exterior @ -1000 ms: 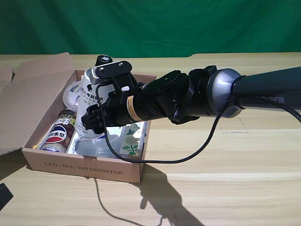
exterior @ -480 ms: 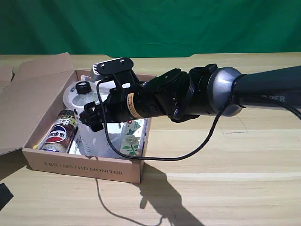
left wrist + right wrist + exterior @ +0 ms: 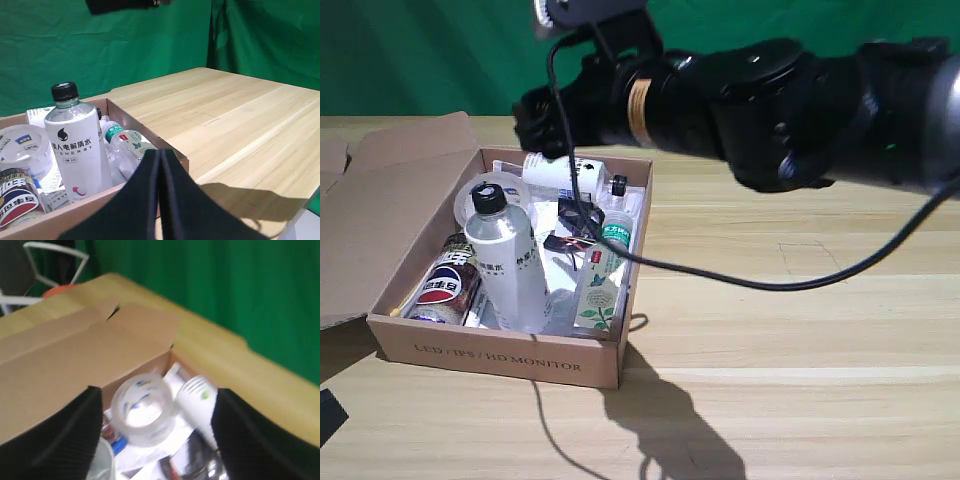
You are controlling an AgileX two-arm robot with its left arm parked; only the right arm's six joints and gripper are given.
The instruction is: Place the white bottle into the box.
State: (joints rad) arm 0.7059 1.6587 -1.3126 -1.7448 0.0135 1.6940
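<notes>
The tall white-labelled cylindrical bottle with the black screw cap [image 3: 506, 262] stands upright inside the shallow brown cardboard box printed "LED / IPS / HD MONITOR" [image 3: 500, 361], near its front wall, on the pale wooden bench [image 3: 800, 340]. Beside it in the box, toward the exterior view's left, lies a cola can with a red, white and blue logo [image 3: 445, 282]; toward that view's right lies a slim clear bottle with a green band [image 3: 603, 262]. Behind them sit a clear roll of tape [image 3: 470, 199] and a smaller white bottle on its side [image 3: 558, 172].

The right arm's black gripper [image 3: 156, 425] hangs well above the box's back edge. In the right wrist view its two dark fingers [image 3: 65, 432] stand spread wide apart with nothing between them, only the box's contents showing below.

Judged from this, the placing looks done: the bottle is in the box, free of the gripper and standing on its own. All that seems left is for the arm to clear away.
</notes>
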